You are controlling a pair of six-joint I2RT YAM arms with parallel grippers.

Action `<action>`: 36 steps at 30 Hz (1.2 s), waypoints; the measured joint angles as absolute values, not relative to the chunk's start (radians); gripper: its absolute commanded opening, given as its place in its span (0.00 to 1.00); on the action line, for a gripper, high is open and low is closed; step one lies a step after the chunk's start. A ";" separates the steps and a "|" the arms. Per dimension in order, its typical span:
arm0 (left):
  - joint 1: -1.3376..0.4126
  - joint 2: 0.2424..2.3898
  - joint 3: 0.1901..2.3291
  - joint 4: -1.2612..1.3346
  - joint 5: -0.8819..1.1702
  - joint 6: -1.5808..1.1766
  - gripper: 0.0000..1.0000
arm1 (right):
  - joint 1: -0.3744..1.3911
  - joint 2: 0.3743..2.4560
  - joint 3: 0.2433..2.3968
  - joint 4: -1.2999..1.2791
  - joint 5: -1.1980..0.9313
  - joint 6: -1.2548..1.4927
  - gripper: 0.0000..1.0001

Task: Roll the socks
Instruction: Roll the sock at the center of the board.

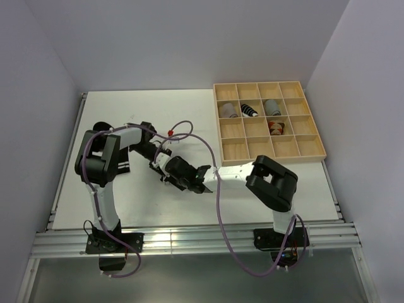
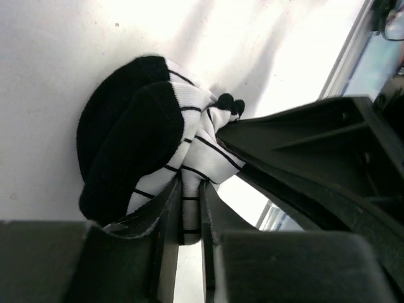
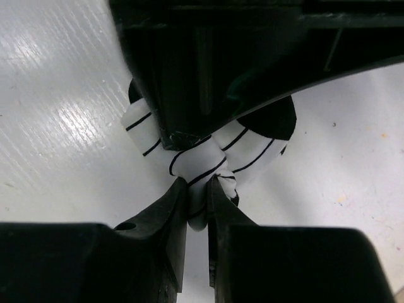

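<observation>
A white sock with thin black stripes and black toe and heel (image 2: 158, 126) lies bunched on the white table. My left gripper (image 2: 189, 189) is shut on a fold of it. My right gripper (image 3: 197, 192) is shut on another fold of the same sock (image 3: 196, 161), facing the left gripper, whose black body fills the top of the right wrist view. In the top view both grippers meet at the table's middle (image 1: 165, 170) and hide the sock almost entirely.
A wooden compartment tray (image 1: 232, 149) stands at the back right, with rolled socks (image 1: 247, 110) in several cells. The table's near edge and metal rail (image 1: 189, 240) lie in front of the grippers. Purple cables loop over the arms.
</observation>
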State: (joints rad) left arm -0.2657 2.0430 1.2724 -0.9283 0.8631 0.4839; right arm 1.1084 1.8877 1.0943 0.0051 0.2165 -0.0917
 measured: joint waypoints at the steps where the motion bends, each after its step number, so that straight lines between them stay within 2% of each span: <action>1: -0.266 2.021 1.253 -0.904 0.857 0.480 0.25 | 1.098 1.887 1.099 -0.002 0.191 -0.085 0.10; 8: -0.264 1.732 1.034 -0.572 0.699 0.360 0.28 | 0.988 1.887 1.138 -0.059 -0.043 -0.023 0.09; 16: -0.237 1.475 0.849 -0.233 0.512 0.246 0.28 | 0.876 1.924 1.245 -0.266 -0.332 0.050 0.09; 22: -0.240 1.262 0.712 -0.065 0.445 0.227 0.41 | 0.798 2.024 1.379 -0.386 -0.493 0.106 0.10; 27: -0.257 1.138 0.640 -0.011 0.472 0.289 0.46 | 0.758 2.122 1.515 -0.500 -0.592 0.124 0.11; 36: -0.358 1.150 0.588 -0.062 0.535 0.482 0.53 | 0.719 2.237 1.663 -0.610 -0.708 0.164 0.14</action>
